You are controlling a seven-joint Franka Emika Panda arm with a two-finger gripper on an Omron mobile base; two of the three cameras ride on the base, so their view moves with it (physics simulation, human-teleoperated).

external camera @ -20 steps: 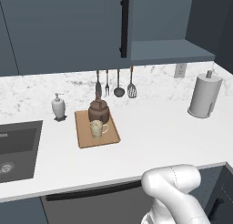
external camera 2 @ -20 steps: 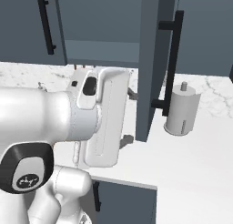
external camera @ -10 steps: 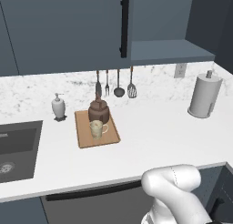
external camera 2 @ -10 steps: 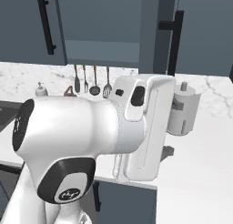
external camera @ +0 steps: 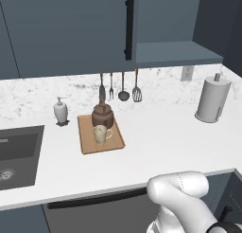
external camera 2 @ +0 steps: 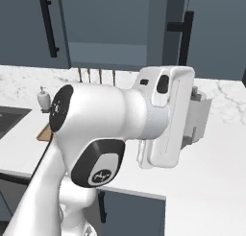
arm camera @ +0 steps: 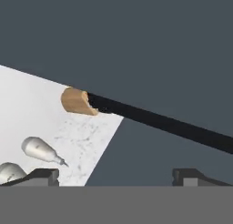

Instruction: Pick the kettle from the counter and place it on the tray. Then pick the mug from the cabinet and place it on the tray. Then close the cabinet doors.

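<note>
The dark brown kettle [external camera: 102,114] and the beige mug [external camera: 100,133] both stand on the wooden tray [external camera: 90,144] on the white counter [external camera: 156,132]. The cabinet's left door [external camera: 71,33] is shut, with its black bar handle [external camera: 128,28]. The right side stands open and shows the shelf [external camera: 175,52]. The open right door [external camera 2: 211,33] hangs past my arm, with its bar handle [external camera 2: 185,33]. In the hand view my gripper [arm camera: 116,177] is open and empty, facing a dark panel crossed by a long black bar [arm camera: 164,123].
A white soap dispenser [external camera: 60,111] stands left of the tray, beside the dark sink [external camera: 16,154]. Utensils [external camera: 123,87] hang on the back wall. A paper towel roll [external camera: 211,99] stands at the right. My white arm [external camera 2: 120,120] blocks the middle of the right base view.
In the right base view my arm has swung to the right, toward the open door. The kettle, mug and tray have not moved. The gripper stays open.
</note>
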